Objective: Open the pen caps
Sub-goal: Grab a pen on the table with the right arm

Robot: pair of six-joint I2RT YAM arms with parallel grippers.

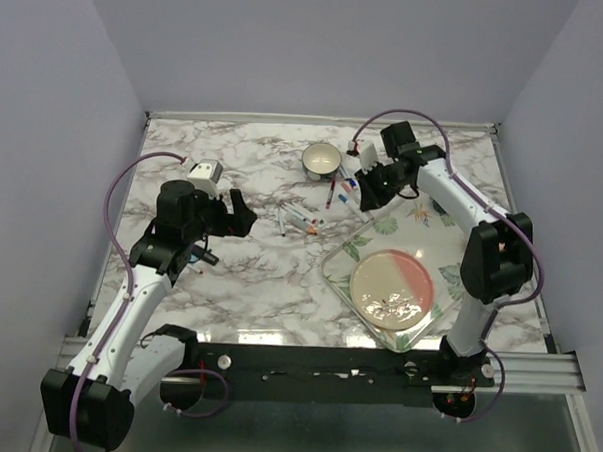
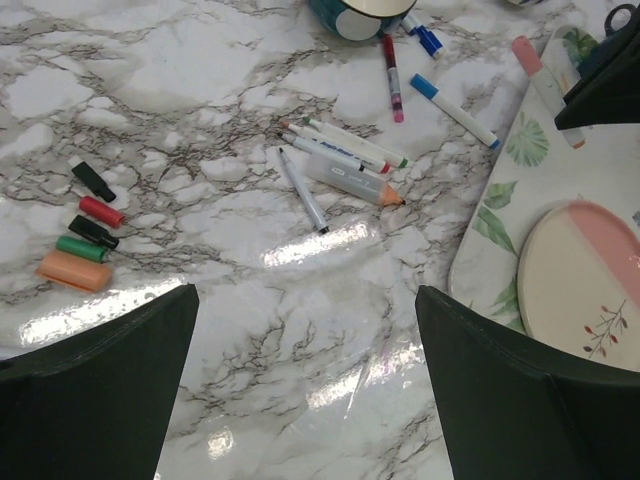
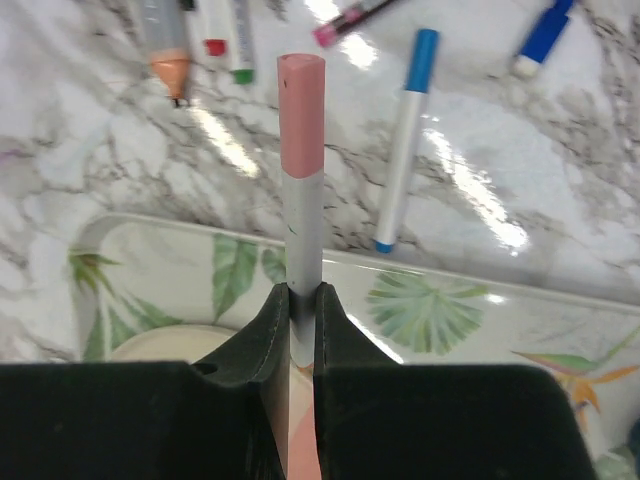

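My right gripper [image 3: 303, 300] is shut on the white barrel of a pen whose pink cap [image 3: 302, 110] is still on, held above the tray's far edge; it also shows in the top view [image 1: 368, 192]. My left gripper [image 2: 305, 295] is open and empty above bare marble, left of the pens [image 1: 237, 213]. Loose caps lie in a row: black [image 2: 92, 180], red [image 2: 101, 211], black, green, orange [image 2: 75, 271]. Several uncapped pens [image 2: 340, 152] lie in the middle. A blue-capped pen [image 3: 405, 140] and a red pen [image 2: 392, 75] lie near the bowl.
A bowl [image 1: 322, 160] stands at the back. A leaf-patterned tray [image 1: 437, 227] holds a pink and cream plate [image 1: 392, 288] at the right. Grey walls enclose the marble table [image 1: 229, 283].
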